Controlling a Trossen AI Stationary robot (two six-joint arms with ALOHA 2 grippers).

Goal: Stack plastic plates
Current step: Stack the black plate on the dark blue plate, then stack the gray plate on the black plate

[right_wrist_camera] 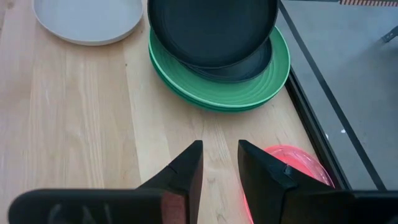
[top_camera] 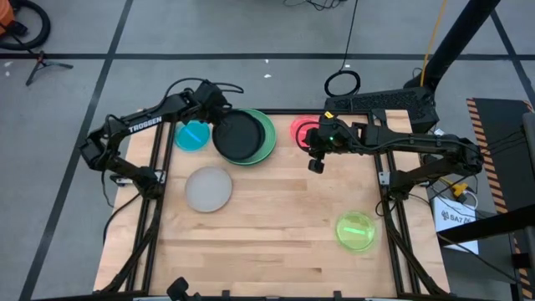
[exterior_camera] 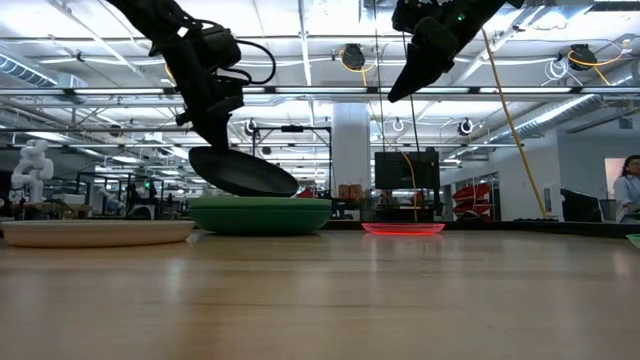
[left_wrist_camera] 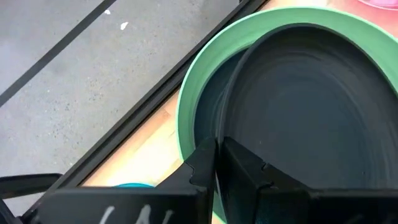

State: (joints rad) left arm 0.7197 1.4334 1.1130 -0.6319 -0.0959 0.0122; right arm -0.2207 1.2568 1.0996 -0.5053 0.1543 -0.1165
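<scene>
1. Left tool (left_wrist_camera: 217, 165) pinches the rim of a black plate (top_camera: 236, 135), held tilted just above the green plate (exterior_camera: 260, 215) at the bench's (top_camera: 276, 226) far edge.
2. Right tool (right_wrist_camera: 219, 163) hangs above the bench beside the pink plate (top_camera: 303, 130), fingers slightly parted, holding nothing.
3. Grey plate (top_camera: 208, 188), blue plate (top_camera: 192, 135) and yellow-green plate (top_camera: 356, 230) lie apart.

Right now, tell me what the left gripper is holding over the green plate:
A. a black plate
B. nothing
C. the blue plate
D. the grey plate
A: the left gripper is clamped on the rim of a black plate, which hangs tilted just above the green plate; the grey plate and blue plate lie untouched on the table.
</scene>
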